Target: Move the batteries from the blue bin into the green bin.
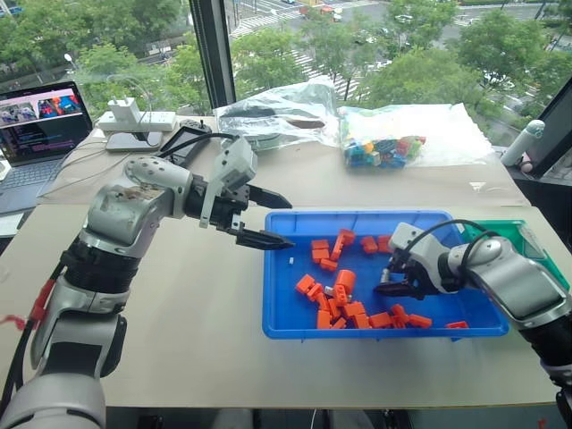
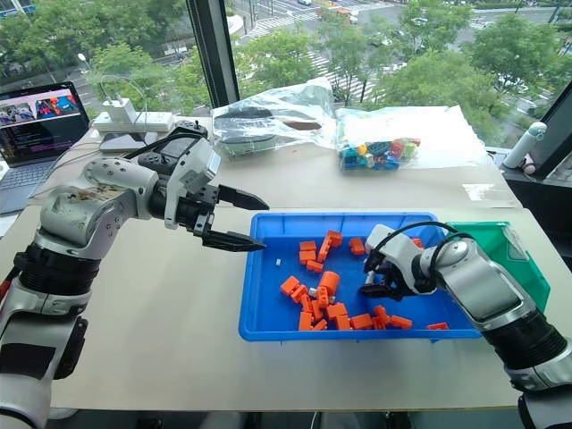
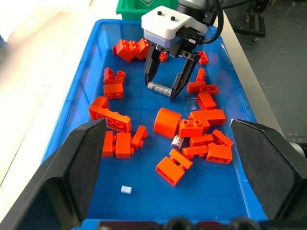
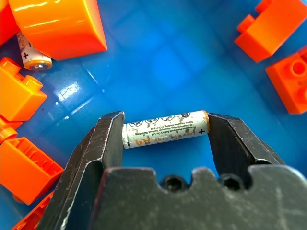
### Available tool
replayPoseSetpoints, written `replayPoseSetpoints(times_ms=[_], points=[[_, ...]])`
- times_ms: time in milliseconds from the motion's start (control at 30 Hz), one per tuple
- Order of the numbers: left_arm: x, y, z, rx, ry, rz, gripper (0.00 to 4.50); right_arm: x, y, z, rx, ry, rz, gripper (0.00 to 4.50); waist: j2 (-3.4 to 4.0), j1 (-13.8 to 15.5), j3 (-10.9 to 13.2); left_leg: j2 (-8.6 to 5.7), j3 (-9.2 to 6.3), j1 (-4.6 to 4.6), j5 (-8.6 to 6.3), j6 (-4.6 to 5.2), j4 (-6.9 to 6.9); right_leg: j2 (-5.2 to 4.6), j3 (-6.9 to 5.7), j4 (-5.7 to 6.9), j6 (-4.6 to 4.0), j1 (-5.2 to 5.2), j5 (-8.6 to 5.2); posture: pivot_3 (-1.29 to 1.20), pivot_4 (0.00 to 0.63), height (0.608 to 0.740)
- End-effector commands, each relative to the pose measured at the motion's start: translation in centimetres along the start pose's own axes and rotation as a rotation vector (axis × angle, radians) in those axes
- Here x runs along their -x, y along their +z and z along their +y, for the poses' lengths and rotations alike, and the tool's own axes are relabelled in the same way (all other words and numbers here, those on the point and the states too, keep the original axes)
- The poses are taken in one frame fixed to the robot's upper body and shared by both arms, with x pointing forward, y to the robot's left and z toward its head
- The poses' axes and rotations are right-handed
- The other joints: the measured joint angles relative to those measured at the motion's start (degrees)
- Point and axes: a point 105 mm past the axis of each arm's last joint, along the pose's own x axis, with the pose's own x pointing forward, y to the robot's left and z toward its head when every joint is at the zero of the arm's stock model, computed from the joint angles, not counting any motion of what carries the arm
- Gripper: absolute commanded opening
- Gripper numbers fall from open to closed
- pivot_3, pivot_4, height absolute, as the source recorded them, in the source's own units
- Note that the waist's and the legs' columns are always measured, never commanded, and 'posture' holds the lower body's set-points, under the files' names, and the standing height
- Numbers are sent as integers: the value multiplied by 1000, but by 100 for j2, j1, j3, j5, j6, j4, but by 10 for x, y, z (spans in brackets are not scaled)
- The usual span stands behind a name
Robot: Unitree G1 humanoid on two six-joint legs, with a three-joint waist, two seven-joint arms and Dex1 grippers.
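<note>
A grey-silver battery (image 4: 165, 128) lies on the floor of the blue bin (image 1: 357, 215), and my right gripper (image 3: 159, 91) is shut on it lengthwise, one finger against each end. A second battery (image 3: 177, 141) pokes out from under the orange cylinder piece (image 3: 167, 121) among the orange bricks. To the right of the blue bin, behind my right arm, stands the green bin (image 1: 517, 234). My left gripper (image 1: 288, 223) hangs open and empty above the blue bin's far-left corner, pointing toward the right gripper.
Several orange bricks (image 1: 340, 299) are scattered over the blue bin, with a small white piece (image 3: 125, 189) near its left end. At the back of the table are a bag of coloured bricks (image 1: 384, 147), a crumpled plastic bag (image 1: 277, 112), a power strip (image 1: 134, 121) and a laptop (image 1: 36, 125).
</note>
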Motion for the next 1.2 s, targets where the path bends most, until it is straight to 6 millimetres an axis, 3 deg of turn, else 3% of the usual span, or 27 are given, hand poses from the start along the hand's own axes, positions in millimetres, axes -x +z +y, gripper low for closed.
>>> replayPoseSetpoints(times_ms=[33, 133, 267, 400, 500, 567, 667, 733, 800, 833, 900, 1033, 1133, 1200], points=[[3, 6, 0, -51, 5, -1, 4432, 44, 32, -20, -5, -101, -110, 2495, 1, -3, 0, 0, 0, 0, 0, 0, 0, 0, 0, 0, 0, 0, 0, 0, 150, 737], [2, 9, -1, -64, -12, -4, 4432, 70, 37, -29, -19, -163, -116, 2495, 3, -2, 2, 1, 0, -1, 0, 0, -1, 0, 0, 2, 0, -3, 0, 0, 150, 737], [1, 18, -1, -74, -33, -37, 4432, 124, 31, -57, -64, -352, -77, 2495, 4, 42, 3, -1, 0, -3, -1, 2, -3, -1, -2, -1, 0, -2, 0, 0, 150, 737], [-3, 19, -1, -80, -44, -37, 4432, 166, 2, -90, -258, -575, -11, 2495, 4, 52, 2, -1, 4, -6, -2, 4, -1, -2, 0, -7, 0, 0, 0, 0, 150, 737], [-4, 19, -2, -81, -48, -39, 4432, 181, -22, -103, -362, -665, 14, 2495, 4, 44, 2, 1, 6, -5, -2, 3, -4, -2, 2, -7, 0, -3, 0, 0, 150, 737], [-5, 19, -2, -82, -50, -41, 4432, 181, -32, -105, -413, -677, 14, 2495, 5, 30, 2, 1, 8, -5, -2, 3, -4, -2, 3, -5, 0, -3, 0, 0, 150, 737], [-5, 19, -1, -84, -49, -37, 4432, 167, -52, -104, -460, -660, 47, 2495, 6, -3, 2, 2, 12, -5, -2, 3, -4, -1, 7, -3, 0, -3, 0, 0, 150, 737], [-6, 18, 0, -92, -45, -25, 4432, 159, -60, -104, -460, -660, 65, 3495, 6, -13, 1, 3, 11, -4, -2, 3, -5, 0, 7, -1, 0, -3, 0, 0, 150, 737], [-6, 17, 0, -99, -42, -12, 4432, 156, -63, -105, -460, -666, 62, 4090, 6, -12, 1, 3, 12, -4, -2, 3, -4, 0, 8, -1, 0, -3, 0, 0, 150, 737], [-6, 16, 0, -100, -42, -11, 4432, 156, -64, -106, -458, -671, 62, 4364, 9, -10, 1, 2, 13, -4, -1, 2, -4, 0, 9, -3, 0, -4, 0, 0, 150, 737], [-6, 16, 0, -98, -39, -10, 4432, 158, -59, -108, -456, -677, 36, 4453, 14, -7, 0, 1, 14, -4, -1, 2, -4, -1, 10, -3, 0, -4, 0, 0, 150, 737], [-4, 16, 1, -96, -32, -6, 4432, 161, -22, -106, -279, -690, -21, 4453, 15, -16, 0, 2, 14, -4, -1, 2, -4, 0, 10, -4, 0, -4, 0, 0, 150, 737], [-4, 15, 1, -95, -29, -5, 4432, 138, 23, -75, -134, -513, -172, 4453, 15, -26, 0, 4, 12, -4, -1, 2, -5, 2, 9, -3, 0, -6, 0, 0, 150, 737], [-4, 15, 1, -94, -26, -4, 4432, 117, 48, -37, -17, -336, -220, 4453, 15, -32, 0, 6, 10, -4, -1, 2, -5, 4, 9, -5, 0, -4, 0, 0, 150, 737]])
